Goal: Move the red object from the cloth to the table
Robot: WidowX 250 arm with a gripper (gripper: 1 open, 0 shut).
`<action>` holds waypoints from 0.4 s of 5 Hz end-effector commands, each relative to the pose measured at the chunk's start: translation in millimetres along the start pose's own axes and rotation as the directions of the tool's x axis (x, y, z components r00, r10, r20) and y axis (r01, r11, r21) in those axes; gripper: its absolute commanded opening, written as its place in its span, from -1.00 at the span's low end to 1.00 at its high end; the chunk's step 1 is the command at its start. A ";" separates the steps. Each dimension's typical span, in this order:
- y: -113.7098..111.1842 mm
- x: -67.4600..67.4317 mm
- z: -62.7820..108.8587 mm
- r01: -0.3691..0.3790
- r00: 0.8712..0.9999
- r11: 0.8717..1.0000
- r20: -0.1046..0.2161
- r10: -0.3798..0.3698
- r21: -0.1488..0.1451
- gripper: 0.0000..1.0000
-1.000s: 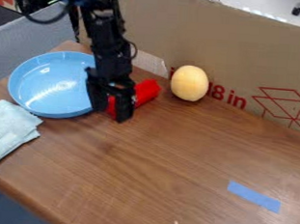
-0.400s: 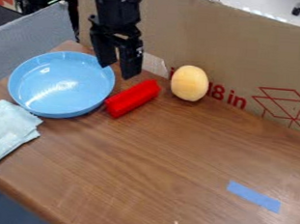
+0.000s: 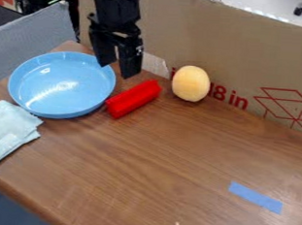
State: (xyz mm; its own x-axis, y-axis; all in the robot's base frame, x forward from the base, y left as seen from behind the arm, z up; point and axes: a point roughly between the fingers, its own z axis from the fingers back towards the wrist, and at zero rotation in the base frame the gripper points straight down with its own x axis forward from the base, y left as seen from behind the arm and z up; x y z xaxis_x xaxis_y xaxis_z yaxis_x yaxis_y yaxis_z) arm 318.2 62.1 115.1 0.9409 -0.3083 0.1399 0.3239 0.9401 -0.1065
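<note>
The red object, a bright red bar, lies on the brown wood-grain table between the blue plate and the yellowish ball, apart from the cloth. The cloth, pale and wrinkled, lies at the table's left edge with nothing on it. My gripper hangs open above and just behind the bar's far end, its black fingers pointing down and holding nothing.
A round light-blue plate sits left of the bar. A yellowish ball rests against the cardboard box along the back. A strip of blue tape lies near the front right.
A second ago the gripper stood low around the bar's near end. It has since risen and drawn back, leaving the bar lying on the table. Only the gripper has moved slightly since the more recent frame.
</note>
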 end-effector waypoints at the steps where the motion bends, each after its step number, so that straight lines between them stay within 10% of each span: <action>1: 8.7 0.5 12.3 -0.008 1.000 0.999 0.026 0.008 0.031 1.00; 2: 5.9 7.5 15.6 -0.008 1.000 0.998 0.019 0.007 0.057 1.00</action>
State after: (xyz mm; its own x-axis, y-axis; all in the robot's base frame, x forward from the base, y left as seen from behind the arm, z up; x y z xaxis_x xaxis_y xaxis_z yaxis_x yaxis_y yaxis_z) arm 322.6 64.7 117.9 0.9473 -0.2950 0.1249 0.3059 0.9488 -0.0787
